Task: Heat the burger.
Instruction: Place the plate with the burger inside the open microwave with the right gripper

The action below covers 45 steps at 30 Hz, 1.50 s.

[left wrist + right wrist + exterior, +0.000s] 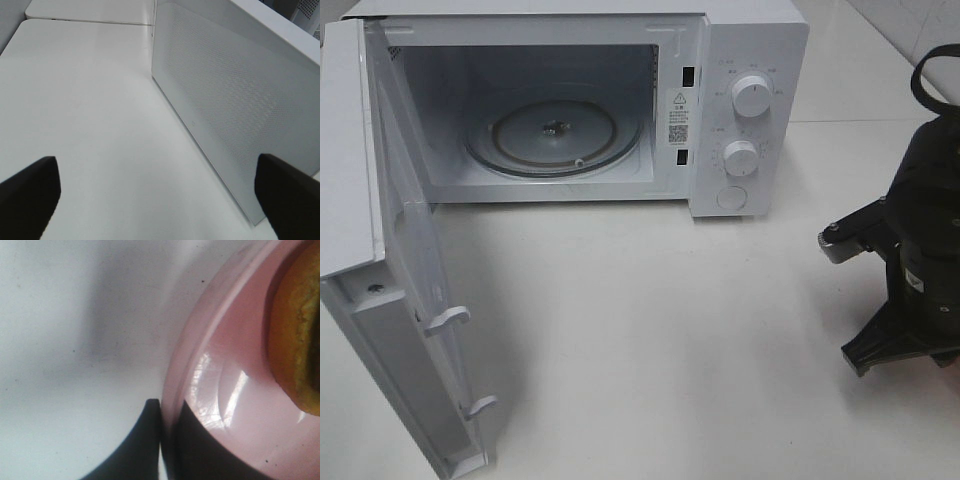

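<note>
In the right wrist view the burger shows only as the golden-brown edge of its bun, sitting on a round pink plate. My right gripper is shut on the plate's rim, with one dark finger outside the rim and the other inside. In the exterior high view the right arm is at the table's right edge and hides the plate and burger. My left gripper is open and empty, facing the outer face of the microwave door.
A white microwave stands at the back of the white table, with its door swung wide open to the left. Its glass turntable is bare. Two knobs are on its right panel.
</note>
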{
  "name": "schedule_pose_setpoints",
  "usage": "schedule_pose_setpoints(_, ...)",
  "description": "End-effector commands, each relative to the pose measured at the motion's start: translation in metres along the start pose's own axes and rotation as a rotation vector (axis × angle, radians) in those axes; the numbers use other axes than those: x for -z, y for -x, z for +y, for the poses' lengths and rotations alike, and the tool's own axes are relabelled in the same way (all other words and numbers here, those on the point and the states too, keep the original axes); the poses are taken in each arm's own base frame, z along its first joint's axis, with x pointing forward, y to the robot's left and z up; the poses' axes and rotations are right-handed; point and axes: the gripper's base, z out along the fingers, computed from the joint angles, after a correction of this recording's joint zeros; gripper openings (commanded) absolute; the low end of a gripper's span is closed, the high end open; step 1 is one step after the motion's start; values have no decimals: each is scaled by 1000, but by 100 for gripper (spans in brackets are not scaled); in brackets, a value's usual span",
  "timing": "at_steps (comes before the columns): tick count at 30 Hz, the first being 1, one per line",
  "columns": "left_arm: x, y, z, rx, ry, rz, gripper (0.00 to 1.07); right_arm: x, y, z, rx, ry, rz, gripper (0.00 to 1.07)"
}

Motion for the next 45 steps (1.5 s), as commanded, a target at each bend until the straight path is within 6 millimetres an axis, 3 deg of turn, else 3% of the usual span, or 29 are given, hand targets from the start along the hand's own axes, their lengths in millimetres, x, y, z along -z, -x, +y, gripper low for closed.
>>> schedule_pose_setpoints(1, 2, -1, -1, 2, -8, -18, 98, 6, -4, -4, 26, -64, 4, 0)
schedule_pose_setpoints(9, 2, -1, -1, 2, -8, -18, 98, 29, -11, 4, 83, -85, -50, 0)
schedule_pose_setpoints(19, 2, -1, -1, 2, -8, -18, 98, 36, -28, 18, 175, -103, -73, 0)
schedule_pose_setpoints(28, 2, -1, -1, 2, -8, -18, 98, 60, -45, 32, 301, -116, -163, 0)
schedule_pose_setpoints(45, 2, -1, -1, 2, -8, -18, 98, 76, -62, 56, 487, -162, -227, 0)
